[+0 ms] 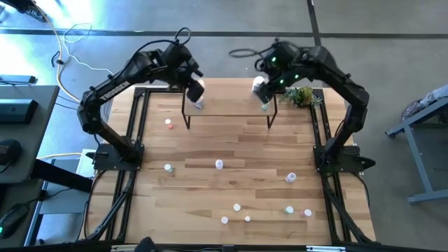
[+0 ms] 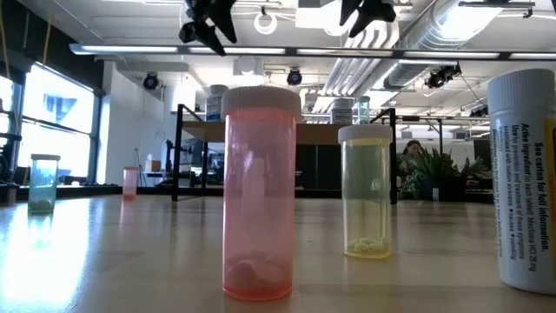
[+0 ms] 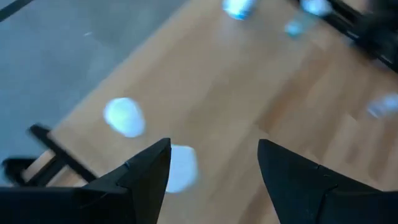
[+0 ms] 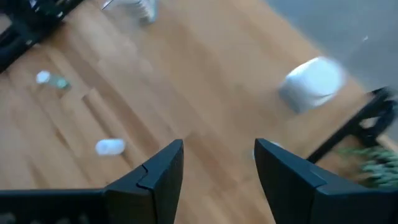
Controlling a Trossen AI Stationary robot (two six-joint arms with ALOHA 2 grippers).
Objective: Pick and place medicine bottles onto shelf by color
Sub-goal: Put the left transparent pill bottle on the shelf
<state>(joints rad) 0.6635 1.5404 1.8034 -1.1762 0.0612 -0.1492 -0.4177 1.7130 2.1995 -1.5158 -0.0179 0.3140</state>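
Note:
The light-wood shelf [image 1: 227,100] stands at the table's far middle on black legs. My left gripper [image 1: 196,91] hovers open and empty over its left end, above two white-capped bottles [image 3: 124,116] [image 3: 181,167] that stand on the board. My right gripper [image 1: 262,87] hovers open and empty over its right end, near a white bottle [image 4: 313,83] by the board's end. Several more bottles stand scattered on the tabletop, among them a pink one [image 2: 259,191], a yellow one [image 2: 366,191] and one near the left [image 1: 168,124]. Both grippers also show at the top of the low view [image 2: 208,24] [image 2: 369,13].
A green plant sprig [image 1: 302,96] lies just right of the shelf. A cluster of bottles [image 1: 236,207] stands near the table's front edge, and others stand mid-table [image 1: 219,164] [image 1: 291,177]. A large white labelled bottle [image 2: 526,178] stands close to the low camera.

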